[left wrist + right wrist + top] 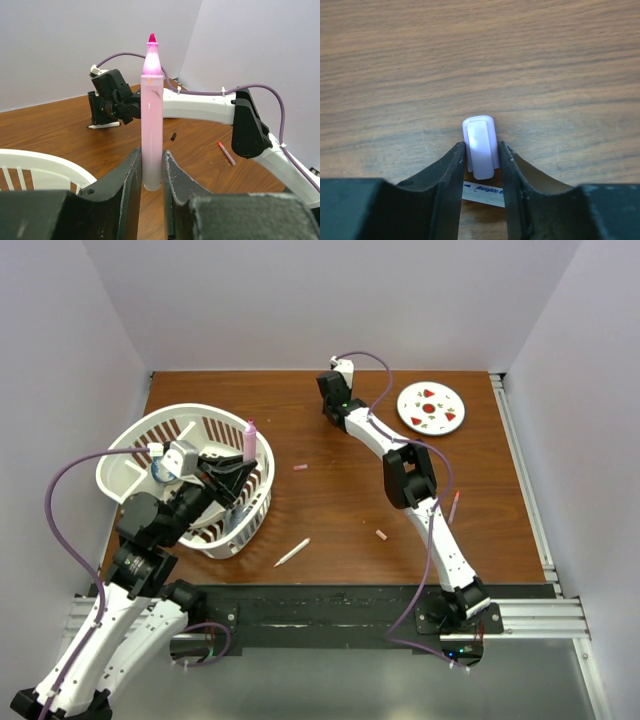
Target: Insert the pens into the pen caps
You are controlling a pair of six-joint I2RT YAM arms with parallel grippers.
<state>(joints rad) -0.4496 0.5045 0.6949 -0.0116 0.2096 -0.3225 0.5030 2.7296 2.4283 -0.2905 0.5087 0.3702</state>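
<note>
From overhead: brown wooden worktop point(340, 510) between pale walls. White lattice basket point(140, 440) at left, round white plate point(431, 407) with red spots at upper right. Left pincer point(240, 465) above the basket, clamped on an upright pink pen point(249, 440).

Loose on the wood: a white pen point(292, 553) at lower centre, a reddish pen point(454, 508) at right, a pink cap point(300, 468) mid-frame and a peach cap point(381, 535) at lower right.

Only from the left wrist: the held pen's bare magenta tip pointing up, and a black cap point(173, 136) lying beyond it.

Only from the right wrist: right pincer point(482, 160) narrow, jaws against both sides of a lilac cap point(480, 142) lying on the wood grain.
</note>
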